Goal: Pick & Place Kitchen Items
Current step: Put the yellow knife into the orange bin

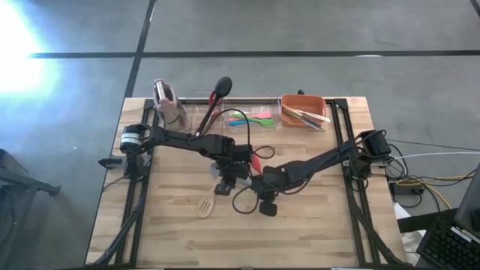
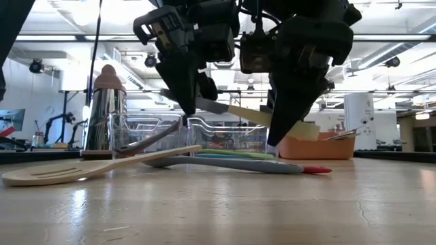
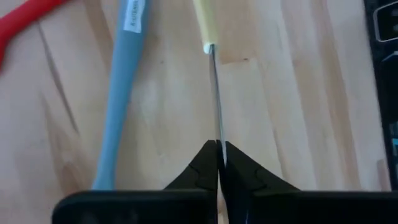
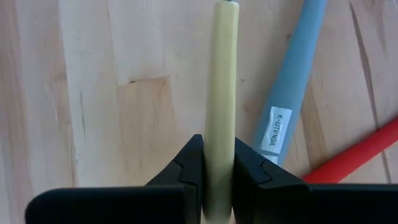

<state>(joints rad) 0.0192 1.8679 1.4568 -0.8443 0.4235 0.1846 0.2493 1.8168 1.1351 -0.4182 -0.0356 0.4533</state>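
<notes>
- Left gripper (image 3: pixel 219 163) pinches the knife (image 3: pixel 213 93) by its thin blade, clear of the table (image 3: pixel 298 93).
- Right gripper (image 4: pixel 217 163) clamps the same knife's pale handle (image 4: pixel 222 74).
- Beside both, a blue utensil (image 3: pixel 121 87) lies on the wood.

A light wooden table (image 1: pixel 315 225) of joined planks is shown, with knots and grain lines visible in the wrist views. A wooden spatula (image 1: pixel 205 204) is laid flat near the middle. A blue utensil (image 2: pixel 231 165) with a labelled handle is laid just beside a red utensil (image 4: pixel 348 158) on the boards. Along the far edge are set a pink-topped rack (image 1: pixel 166 101), a clear bin (image 1: pixel 244 116) and an orange bin (image 1: pixel 304 111).
</notes>
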